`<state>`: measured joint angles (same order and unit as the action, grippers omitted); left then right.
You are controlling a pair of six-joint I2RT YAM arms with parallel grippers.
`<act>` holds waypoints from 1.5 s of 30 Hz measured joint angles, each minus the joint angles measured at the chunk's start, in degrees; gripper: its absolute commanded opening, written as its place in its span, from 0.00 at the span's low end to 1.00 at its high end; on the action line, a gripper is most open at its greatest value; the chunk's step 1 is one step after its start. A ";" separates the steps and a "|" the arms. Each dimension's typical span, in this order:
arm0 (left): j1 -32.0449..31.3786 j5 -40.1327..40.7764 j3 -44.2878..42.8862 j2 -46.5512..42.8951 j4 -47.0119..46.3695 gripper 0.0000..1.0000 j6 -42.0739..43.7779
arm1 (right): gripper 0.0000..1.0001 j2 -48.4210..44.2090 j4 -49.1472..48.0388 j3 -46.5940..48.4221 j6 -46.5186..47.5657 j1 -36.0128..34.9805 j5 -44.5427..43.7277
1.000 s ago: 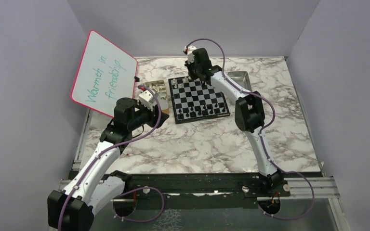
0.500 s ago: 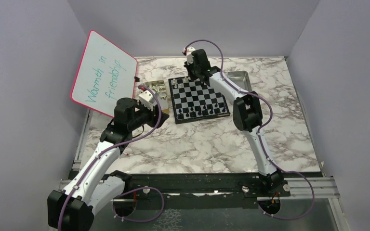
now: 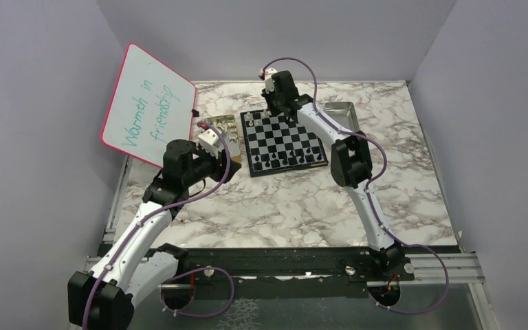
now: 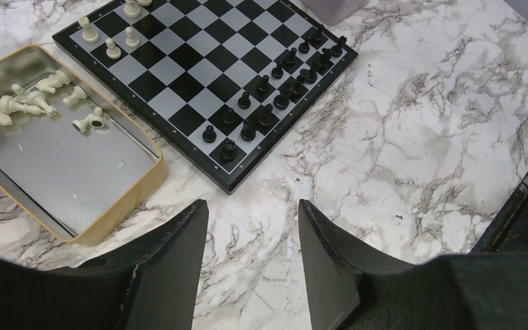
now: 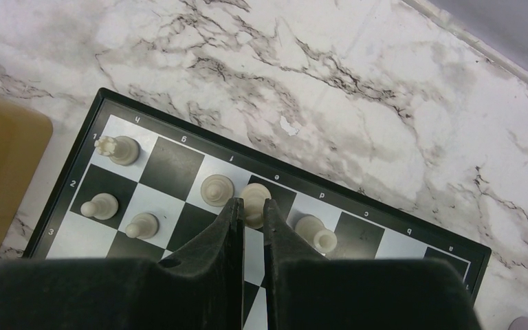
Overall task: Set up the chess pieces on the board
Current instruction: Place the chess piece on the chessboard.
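Surface: white-veined marble table between grey walls, with a sign leaning at the left.
Board: the board lies toward the far middle. Black pieces crowd its two near rows, and a few whitish ones stand on the far rows.
Spares: pale pieces lie toppled in a tray just beside the board's left edge.
Right gripper: the right gripper is over the far back row, its fingers drawn in on a pale piece. It looks clamped on it.
Left gripper: the left gripper has its fingers wide apart and holds nothing, above bare marble near the tray.
Handling: I judge the pieces light, rigid, smooth and easily tipped. Pinch the upper body from straight above, gently. Let go only once the base sits flat, since neighbours stand close.
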<state>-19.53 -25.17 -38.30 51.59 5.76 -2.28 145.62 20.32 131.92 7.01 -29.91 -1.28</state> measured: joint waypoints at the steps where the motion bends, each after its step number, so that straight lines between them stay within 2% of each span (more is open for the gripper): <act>1: 0.00 0.02 0.00 0.00 0.00 0.53 0.00 | 0.12 0.00 0.37 0.24 0.02 -0.02 -0.04; 16: 0.00 0.13 0.00 0.00 0.02 0.53 0.00 | 0.13 0.02 3.43 1.75 -0.04 -0.09 -0.83; 28: 0.00 0.13 0.00 0.00 0.02 0.54 0.02 | 0.20 0.33 3.74 1.77 -0.09 -0.09 -1.03; 33: 0.00 0.13 0.00 0.00 0.02 0.54 0.02 | 0.27 0.44 3.76 1.88 -0.15 -0.09 -1.07; 45: 0.00 0.13 0.00 0.00 0.07 0.54 0.07 | 0.30 1.97 3.80 2.08 -0.02 -0.09 -1.68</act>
<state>-19.53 -25.04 -38.30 51.59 5.82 -2.22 147.59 24.12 133.99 6.98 -30.00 -2.96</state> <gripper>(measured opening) 0.541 0.297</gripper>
